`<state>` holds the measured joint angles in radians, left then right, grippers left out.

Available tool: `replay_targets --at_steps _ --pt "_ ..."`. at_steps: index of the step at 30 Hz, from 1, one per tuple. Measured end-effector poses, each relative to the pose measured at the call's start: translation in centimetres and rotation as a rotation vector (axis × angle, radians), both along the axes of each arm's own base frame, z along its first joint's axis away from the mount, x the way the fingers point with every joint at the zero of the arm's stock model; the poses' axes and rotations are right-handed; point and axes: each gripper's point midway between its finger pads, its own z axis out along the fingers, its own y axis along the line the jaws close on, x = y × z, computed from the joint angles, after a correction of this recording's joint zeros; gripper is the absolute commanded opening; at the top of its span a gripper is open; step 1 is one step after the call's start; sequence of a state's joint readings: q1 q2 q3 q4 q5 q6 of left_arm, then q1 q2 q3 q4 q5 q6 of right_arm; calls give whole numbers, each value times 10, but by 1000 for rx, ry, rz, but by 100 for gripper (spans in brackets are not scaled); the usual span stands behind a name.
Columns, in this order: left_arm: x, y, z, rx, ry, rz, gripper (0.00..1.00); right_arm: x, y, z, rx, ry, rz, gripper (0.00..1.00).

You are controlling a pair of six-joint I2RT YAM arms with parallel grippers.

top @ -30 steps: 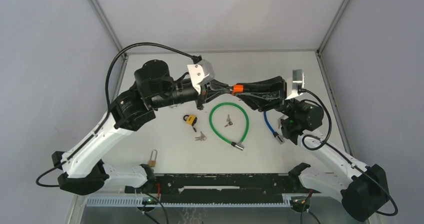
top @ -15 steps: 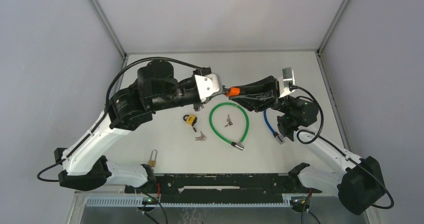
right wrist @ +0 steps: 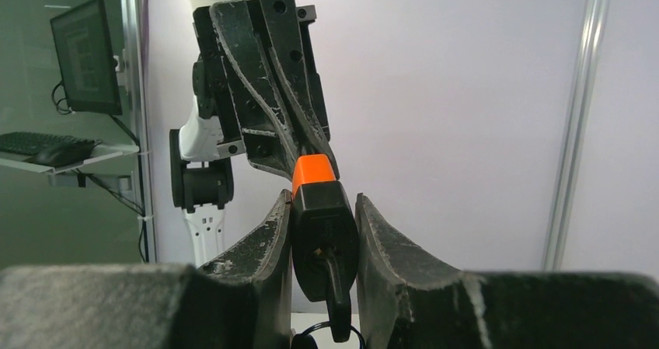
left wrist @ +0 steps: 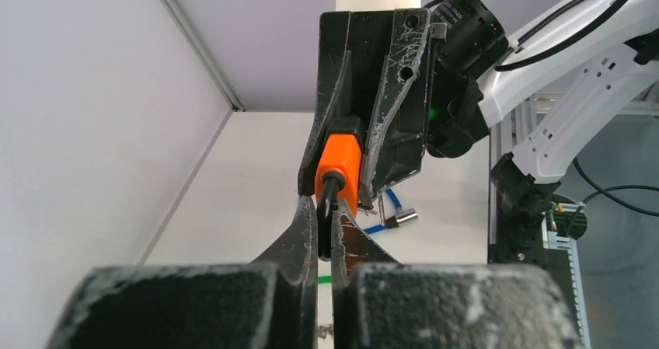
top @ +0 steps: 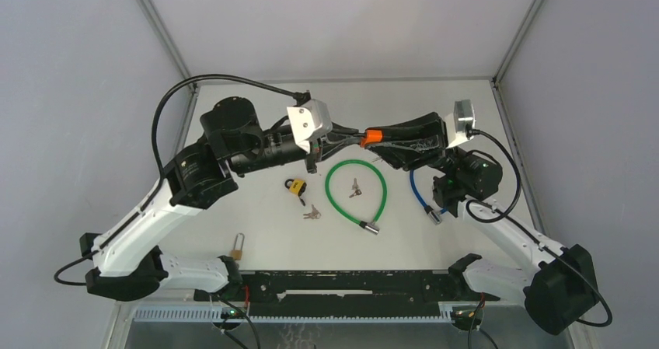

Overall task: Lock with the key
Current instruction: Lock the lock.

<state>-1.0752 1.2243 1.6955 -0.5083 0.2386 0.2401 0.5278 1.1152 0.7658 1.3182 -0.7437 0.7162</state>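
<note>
An orange and black padlock hangs in the air between my two grippers, above the table's middle. My left gripper is shut on its black shackle, with the orange body just beyond my fingertips. My right gripper is shut on the padlock's black end, with the orange part pointing away toward the left gripper. A black key sticks out of the black end between my right fingers, with a ring hanging from it.
On the table lie a green cable lock looped around small keys, a yellow and black padlock, a bunch of keys, a brass padlock near the front, and a blue cable lock under my right arm.
Both grippers drifted left with the padlock, then came back right and slightly up. Both grips on the padlock are unchanged.
</note>
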Motion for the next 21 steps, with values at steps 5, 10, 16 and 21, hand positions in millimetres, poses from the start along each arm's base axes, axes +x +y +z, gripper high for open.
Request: replay_targets --at_steps 5,10,16,21 --pt "4 -4 1 8 -22 4 0 7 -1 -1 16 14 -31 0" --pt "7 -5 -1 -48 -24 24 0 10 0 -3 17 21 -38 0" --pt "8 -12 10 -117 -6 18 0 12 -5 4 64 20 -62 0" --pt "7 -23 23 -139 -8 0 0 11 -13 16 132 6 -84 0"
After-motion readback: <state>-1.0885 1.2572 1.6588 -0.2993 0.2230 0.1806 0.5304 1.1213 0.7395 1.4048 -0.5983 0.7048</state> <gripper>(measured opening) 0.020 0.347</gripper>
